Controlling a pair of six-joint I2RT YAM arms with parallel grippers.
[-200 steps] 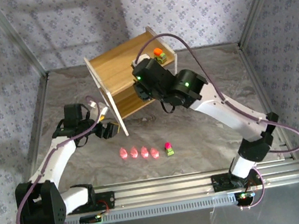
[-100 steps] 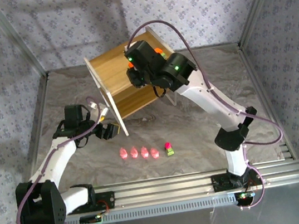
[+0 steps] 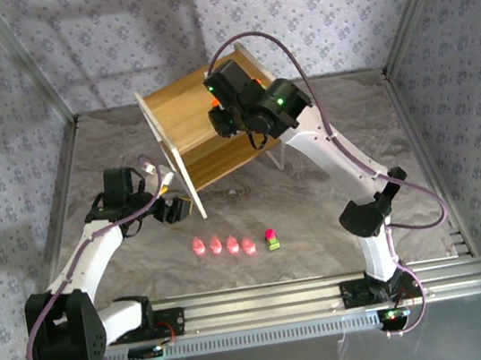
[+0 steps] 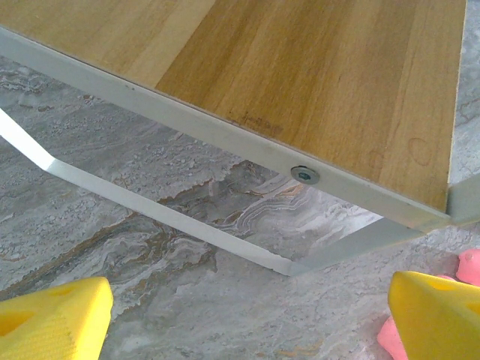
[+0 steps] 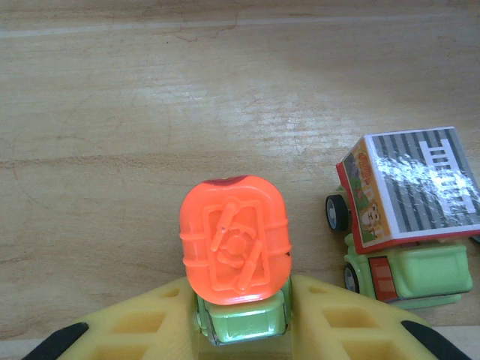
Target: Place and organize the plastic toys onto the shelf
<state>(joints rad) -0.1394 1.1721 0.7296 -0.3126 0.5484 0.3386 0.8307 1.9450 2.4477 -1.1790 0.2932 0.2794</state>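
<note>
**Orange-topped car clamped over the shelf's top board**

Shifted the right arm a little since half a second ago: elbow drawn in nearer the base, wrist nudged slightly rightward above the shelf. Reached plainly further over the top board than a second ago. Kept the left arm exactly as before, low beside the shelf's near corner. Left the row on the counter untouched as well: four pink figures side by side with a pink-topped car at the end, just to the right of the left fingers and well apart from the right fingers.

Seen from the right wrist and hidden under that wrist from above: right fingers closed against the green body of an orange-topped car, over the pale wood of the top board. Just to the right of those fingers, not touching them, a second car with a striped boxy top, turned at a slight angle. Bare wood ahead of the fingers.

Seen from the left wrist and too small to judge from above: left fingers spread apart with nothing between them, low over the marbled counter. Ahead of them, a wooden board edged in white frame, with a screw and a slanting white leg. Beside the right-hand fingertip, two cropped bits of pink figure.
</note>
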